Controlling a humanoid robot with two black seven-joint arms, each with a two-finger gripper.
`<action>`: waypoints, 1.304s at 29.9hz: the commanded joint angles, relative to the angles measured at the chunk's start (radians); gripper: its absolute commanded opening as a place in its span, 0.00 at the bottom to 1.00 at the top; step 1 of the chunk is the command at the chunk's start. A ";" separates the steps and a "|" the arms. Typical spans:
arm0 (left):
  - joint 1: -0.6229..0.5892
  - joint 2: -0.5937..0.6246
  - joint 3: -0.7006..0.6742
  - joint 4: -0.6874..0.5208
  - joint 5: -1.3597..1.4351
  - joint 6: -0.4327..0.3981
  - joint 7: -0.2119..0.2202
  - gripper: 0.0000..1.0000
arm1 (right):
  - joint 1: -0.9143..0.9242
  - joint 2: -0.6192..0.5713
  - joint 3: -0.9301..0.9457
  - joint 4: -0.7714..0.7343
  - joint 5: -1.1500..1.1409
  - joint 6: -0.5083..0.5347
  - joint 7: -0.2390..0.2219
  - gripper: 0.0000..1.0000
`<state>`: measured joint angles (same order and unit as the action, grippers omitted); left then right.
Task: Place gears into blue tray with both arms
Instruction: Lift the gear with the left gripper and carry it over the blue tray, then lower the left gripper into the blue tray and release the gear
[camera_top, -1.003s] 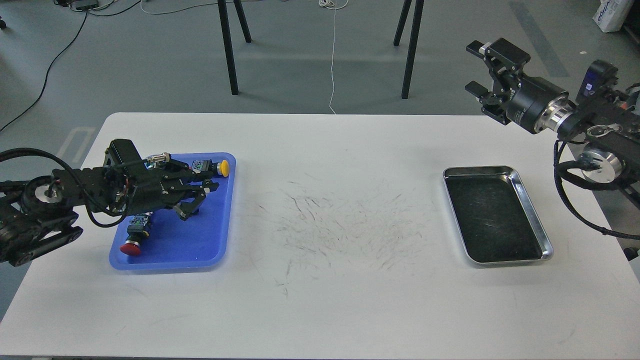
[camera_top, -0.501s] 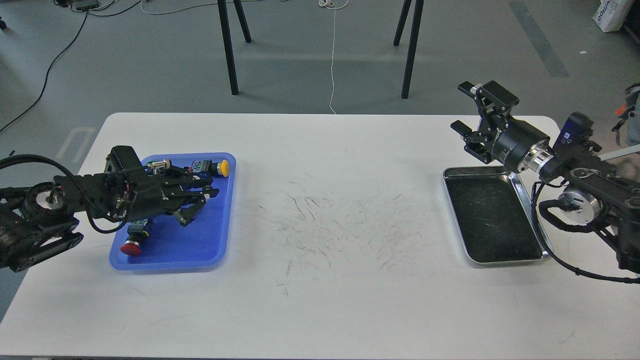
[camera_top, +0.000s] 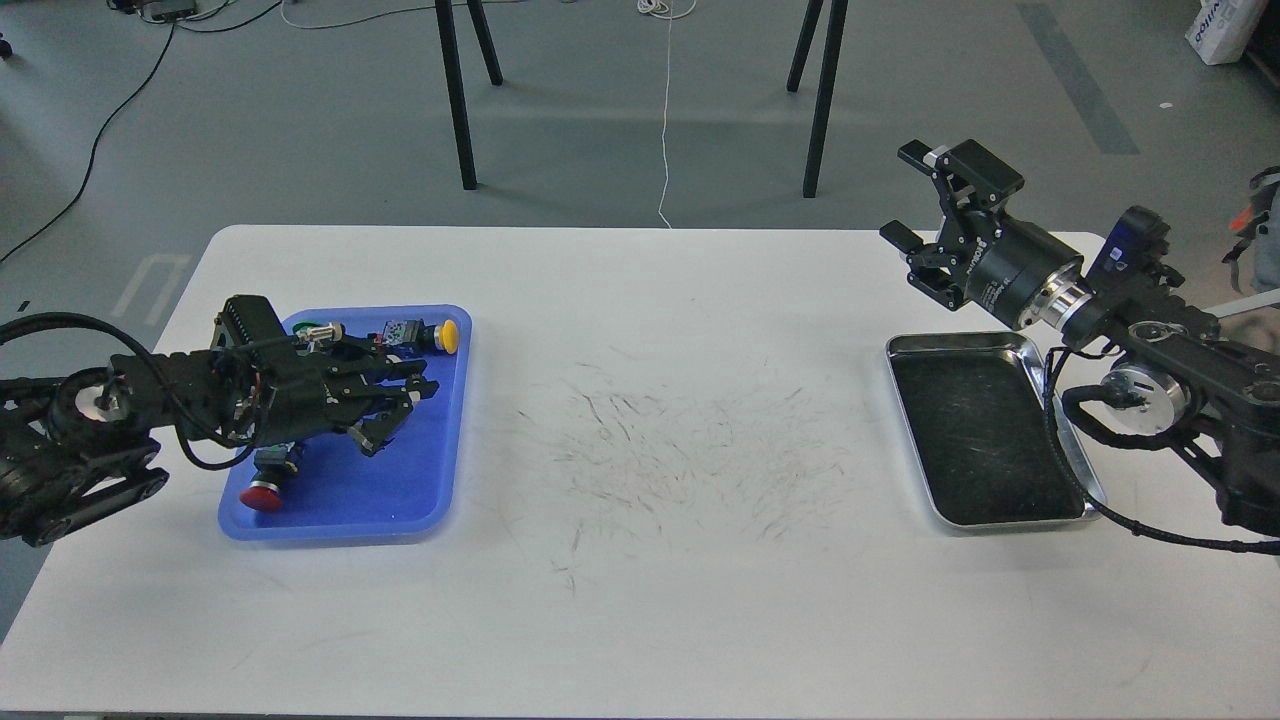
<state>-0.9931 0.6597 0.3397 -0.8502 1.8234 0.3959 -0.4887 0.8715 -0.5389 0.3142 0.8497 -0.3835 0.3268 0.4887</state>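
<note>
Gears could not be made out anywhere. The black two-finger left gripper (camera_top: 400, 405) hung over the flat bright blue plastic tray (camera_top: 425, 490) at nine o'clock, fingers spread, apparently empty. The black right gripper (camera_top: 915, 200), also spread, hovered beyond the silver black-lined metal tray (camera_top: 1010, 342) at three o'clock.

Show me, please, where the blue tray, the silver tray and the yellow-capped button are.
blue tray (camera_top: 395, 495): head view, bare floor near its front right corner.
silver tray (camera_top: 960, 341): head view, far metal rim.
yellow-capped button (camera_top: 449, 335): head view, the yellow cap, at the blue tray's far right corner.
</note>
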 joint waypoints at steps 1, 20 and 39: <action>0.010 0.003 0.004 -0.001 0.008 -0.002 0.000 0.17 | 0.004 -0.001 0.005 0.012 0.000 0.000 0.000 0.99; 0.011 0.028 0.122 -0.001 0.056 -0.002 0.000 0.17 | 0.029 -0.001 0.005 0.011 0.000 0.000 0.000 0.99; 0.001 0.103 0.131 -0.018 0.057 -0.002 0.000 0.57 | 0.029 0.000 0.005 0.011 0.000 0.000 0.000 0.99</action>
<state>-0.9905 0.7481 0.4740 -0.8654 1.8811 0.3942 -0.4887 0.9007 -0.5400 0.3191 0.8606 -0.3835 0.3267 0.4887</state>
